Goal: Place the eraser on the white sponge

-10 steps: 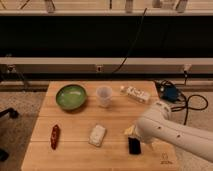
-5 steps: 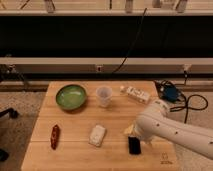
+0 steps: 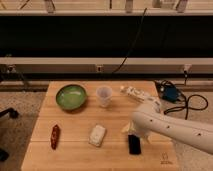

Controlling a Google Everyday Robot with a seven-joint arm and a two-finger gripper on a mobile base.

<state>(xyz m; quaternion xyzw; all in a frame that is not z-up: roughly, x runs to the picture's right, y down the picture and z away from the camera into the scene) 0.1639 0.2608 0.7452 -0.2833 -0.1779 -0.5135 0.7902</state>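
Arm over the eraser, sponge waiting nearby

The eraser (image 3: 134, 144) lies flat on the table (image 3: 75, 159), a little to the right of the sponge (image 3: 97, 135), not touching it. The gripper (image 3: 133, 131) sits just above the eraser, mostly hidden by the arm (image 3: 170, 127). A bowl (image 3: 71, 96) and cup (image 3: 104, 96) stand farther back.

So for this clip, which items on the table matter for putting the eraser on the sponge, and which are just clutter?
Part of the job:
- eraser, front right
- white sponge, to its left, apart from it
- gripper, just above the eraser

Just lying about:
- green bowl
- translucent cup
- white tube-like bottle
- dark red item
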